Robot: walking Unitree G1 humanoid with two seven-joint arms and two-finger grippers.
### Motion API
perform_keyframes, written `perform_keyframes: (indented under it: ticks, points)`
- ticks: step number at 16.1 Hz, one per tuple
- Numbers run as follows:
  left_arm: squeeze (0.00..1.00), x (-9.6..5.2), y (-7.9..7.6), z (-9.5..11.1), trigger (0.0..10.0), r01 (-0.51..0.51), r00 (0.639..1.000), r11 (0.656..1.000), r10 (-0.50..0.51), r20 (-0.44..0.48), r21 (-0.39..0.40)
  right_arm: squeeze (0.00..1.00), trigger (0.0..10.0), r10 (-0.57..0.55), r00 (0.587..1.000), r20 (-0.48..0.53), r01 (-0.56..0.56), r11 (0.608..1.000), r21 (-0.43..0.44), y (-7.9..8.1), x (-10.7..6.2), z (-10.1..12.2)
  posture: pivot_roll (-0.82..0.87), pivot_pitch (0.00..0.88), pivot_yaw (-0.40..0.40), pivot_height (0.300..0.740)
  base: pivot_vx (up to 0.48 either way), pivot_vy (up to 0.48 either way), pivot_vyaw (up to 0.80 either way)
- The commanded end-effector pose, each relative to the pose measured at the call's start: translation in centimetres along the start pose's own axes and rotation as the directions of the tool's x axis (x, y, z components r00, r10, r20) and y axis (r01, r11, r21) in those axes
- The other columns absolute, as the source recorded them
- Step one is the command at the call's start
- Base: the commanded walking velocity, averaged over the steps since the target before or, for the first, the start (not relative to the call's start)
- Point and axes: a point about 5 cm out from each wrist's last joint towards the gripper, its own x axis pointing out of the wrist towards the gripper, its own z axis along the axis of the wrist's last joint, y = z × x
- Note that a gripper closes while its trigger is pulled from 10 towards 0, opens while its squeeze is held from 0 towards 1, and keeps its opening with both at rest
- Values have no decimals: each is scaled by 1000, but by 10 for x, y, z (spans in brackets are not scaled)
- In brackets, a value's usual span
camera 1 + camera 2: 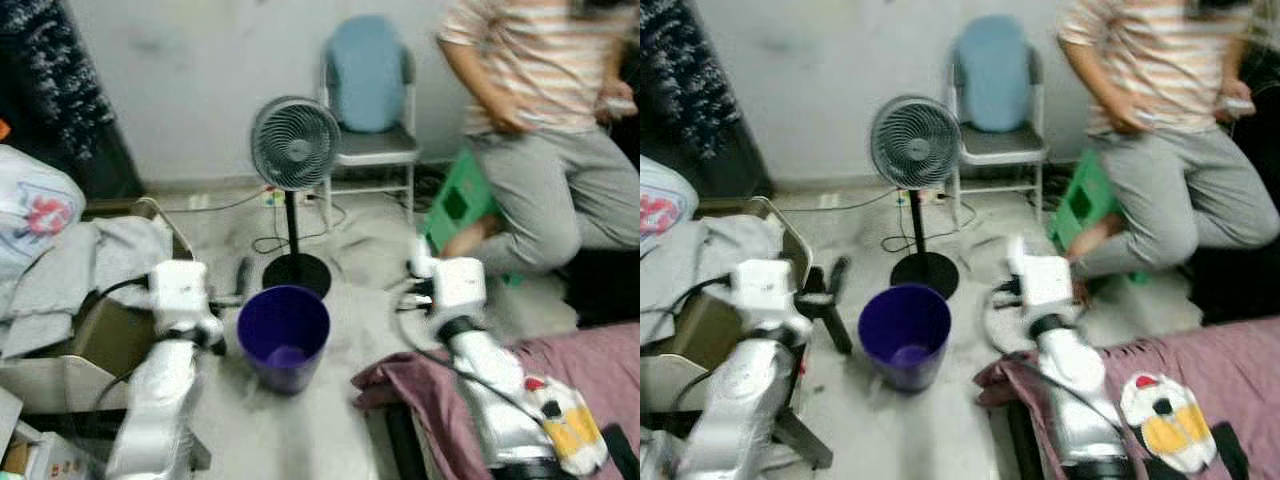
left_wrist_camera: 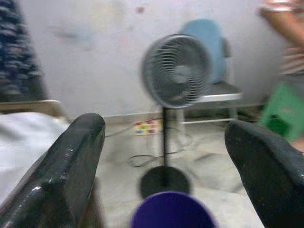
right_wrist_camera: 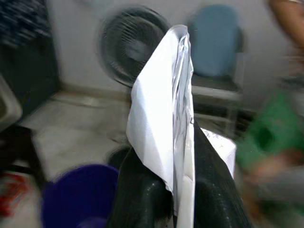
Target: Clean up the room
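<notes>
A purple waste bin (image 1: 284,335) stands on the floor between my two arms, with a little something at its bottom. My right gripper (image 3: 178,156) is shut on a folded white sheet of paper (image 3: 159,104) that sticks up between its fingers. It is held to the right of the bin and a little beyond it (image 1: 418,285). My left gripper (image 2: 166,133) is open with nothing between its fingers. It hovers just left of the bin's rim (image 1: 232,290), pointing toward the fan.
A standing fan (image 1: 295,145) is right behind the bin, with cables and a power strip at its base. A chair (image 1: 368,100) is at the wall. A person (image 1: 545,130) sits at the right on a green stool (image 1: 458,205). Grey clothes (image 1: 90,260) and boxes (image 1: 60,370) are on the left; a maroon blanket (image 1: 590,360) on the right.
</notes>
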Motion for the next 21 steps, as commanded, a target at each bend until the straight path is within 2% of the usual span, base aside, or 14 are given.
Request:
perform_keyframes:
  ticks: [1, 3, 7, 13, 16, 21]
  points:
    - [0, 2, -4, 4, 10000, 18, 1000, 1000, -17, 17, -1, 0, 10000, -9, 1000, -5, 9, 1000, -10, -7, -1, 0, -47, 0, 5, 740, 0, 0, 800]
    - [0, 2, -5, 4, 10000, 26, 1000, 1000, -26, 16, -6, 0, 10000, -8, 1000, -6, 8, 1000, -12, -7, -1, 0, -49, 0, 5, 740, 0, 0, 800]
    - [0, 1, -9, 6, 10000, 75, 997, 997, -74, 30, -25, 0, 10000, -11, 1000, -7, 11, 1000, -6, -7, 0, 0, -50, 0, 5, 740, 0, 0, 0]
    - [0, 1, -9, 6, 10000, 90, 995, 995, -89, 34, -31, 0, 10000, -12, 1000, -7, 12, 1000, -8, -7, 0, -1, -50, 0, 7, 740, 0, 0, 0]
    - [0, 0, -10, 6, 10000, 100, 995, 995, -99, 34, -31, 0, 10000, -7, 1000, -5, 7, 1000, -7, -7, 1, -1, -50, 0, 10, 740, 263, 0, 0]
    - [0, 0, -10, 6, 10000, 107, 994, 994, -106, 31, -26, 0, 10000, -4, 1000, -5, 4, 1000, -5, -5, 1, -1, -49, 0, 12, 740, 274, 0, 614]
